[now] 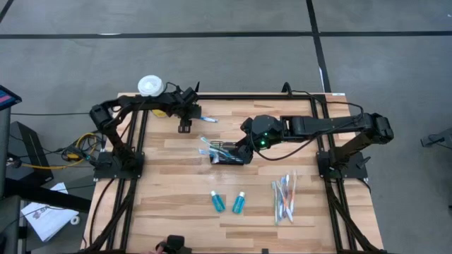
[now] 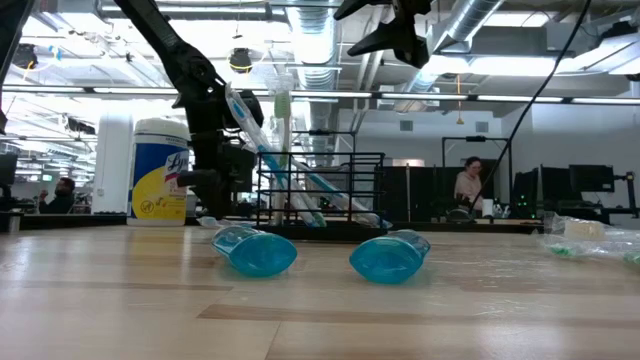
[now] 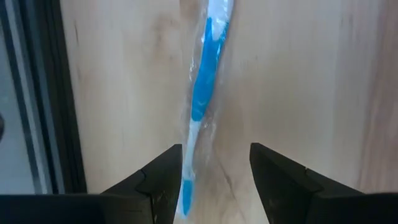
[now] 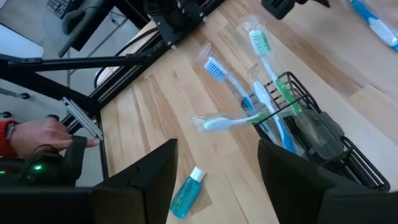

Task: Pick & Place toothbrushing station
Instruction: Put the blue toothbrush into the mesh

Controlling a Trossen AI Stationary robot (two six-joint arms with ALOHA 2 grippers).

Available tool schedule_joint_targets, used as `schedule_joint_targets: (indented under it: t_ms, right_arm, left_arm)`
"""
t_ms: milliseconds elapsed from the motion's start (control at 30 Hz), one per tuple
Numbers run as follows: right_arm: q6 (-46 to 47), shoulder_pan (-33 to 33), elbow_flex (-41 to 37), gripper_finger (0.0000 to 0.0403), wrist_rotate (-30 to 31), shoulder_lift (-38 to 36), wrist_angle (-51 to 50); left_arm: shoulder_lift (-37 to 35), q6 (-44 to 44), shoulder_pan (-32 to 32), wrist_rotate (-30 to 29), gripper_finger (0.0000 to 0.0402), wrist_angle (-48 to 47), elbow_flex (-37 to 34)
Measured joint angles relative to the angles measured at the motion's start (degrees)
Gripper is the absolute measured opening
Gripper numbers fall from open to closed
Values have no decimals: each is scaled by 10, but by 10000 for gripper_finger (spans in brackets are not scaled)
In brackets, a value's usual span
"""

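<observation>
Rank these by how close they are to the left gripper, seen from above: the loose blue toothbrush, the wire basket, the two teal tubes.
From the left gripper:
1. Blue toothbrush, just beside it near the table's back edge.
2. Wire basket, mid-table under the right gripper.
3. Teal tubes, toward the front edge.
</observation>
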Motion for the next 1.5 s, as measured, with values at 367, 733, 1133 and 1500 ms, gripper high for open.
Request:
schedule_joint_targets:
  t_ms: [367,733,1133,1500]
  right_arm:
    - [14,3,0,212,-12,0,19]
    - [26,8,0,212,-12,0,50]
    - [21,11,0,212,-12,0,50]
    - [-9,11,0,212,-16,0,54]
  left_arm:
    - [61,6,23,26,184,19,3]
    - [76,5,42,34,74,99,7]
    - [24,-57,18,-60,0,114,6]
    - [-143,9,7,-154,0,-11,17]
